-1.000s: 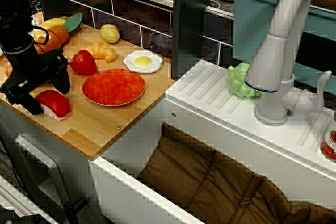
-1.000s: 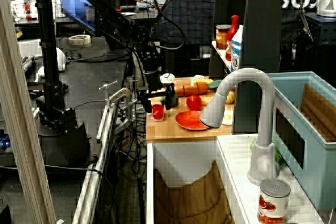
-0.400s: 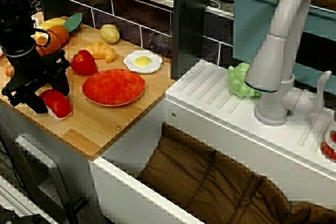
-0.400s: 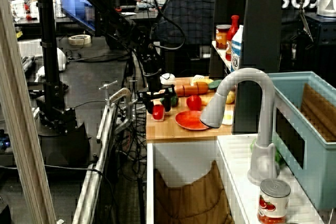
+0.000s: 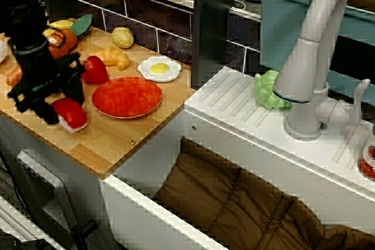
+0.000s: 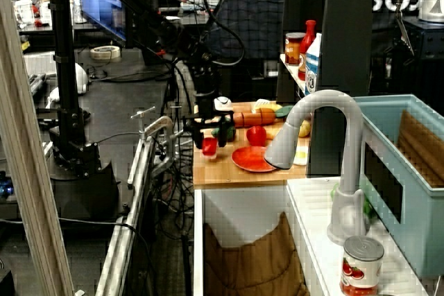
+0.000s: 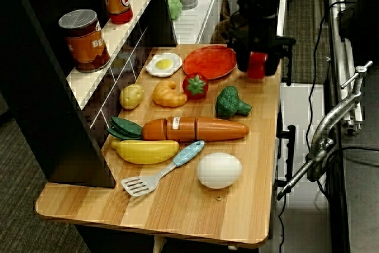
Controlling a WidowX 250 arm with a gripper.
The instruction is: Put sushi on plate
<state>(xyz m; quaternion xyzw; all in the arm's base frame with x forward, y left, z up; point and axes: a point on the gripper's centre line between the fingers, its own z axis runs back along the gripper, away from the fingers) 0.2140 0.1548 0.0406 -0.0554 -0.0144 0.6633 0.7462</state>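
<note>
Fingers (image 5: 55, 100): black, clamped on either side of the sushi.
Sushi (image 5: 71, 113): glossy red slab on white base, near the front edge of the wooden bench (image 5: 111, 144).
Plate (image 5: 127, 96): flat, round, red-orange, just beside.

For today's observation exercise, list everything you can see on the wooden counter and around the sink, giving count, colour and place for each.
sushi: 1, red over white, between the gripper's fingers, left of the plate
plate: 1, red-orange, on the wooden counter
fried egg: 1, white and yellow, behind the plate
tomato: 1, red, beside the croissant
croissant: 1, orange
potato: 1, yellow
broccoli: 1, green
carrot: 1, orange
banana: 1, yellow
spatula: 1, blue handle
egg: 1, white
lettuce: 1, green, by the faucet
faucet: 1, grey
gripper: 1, black, shut on the sushi
</note>
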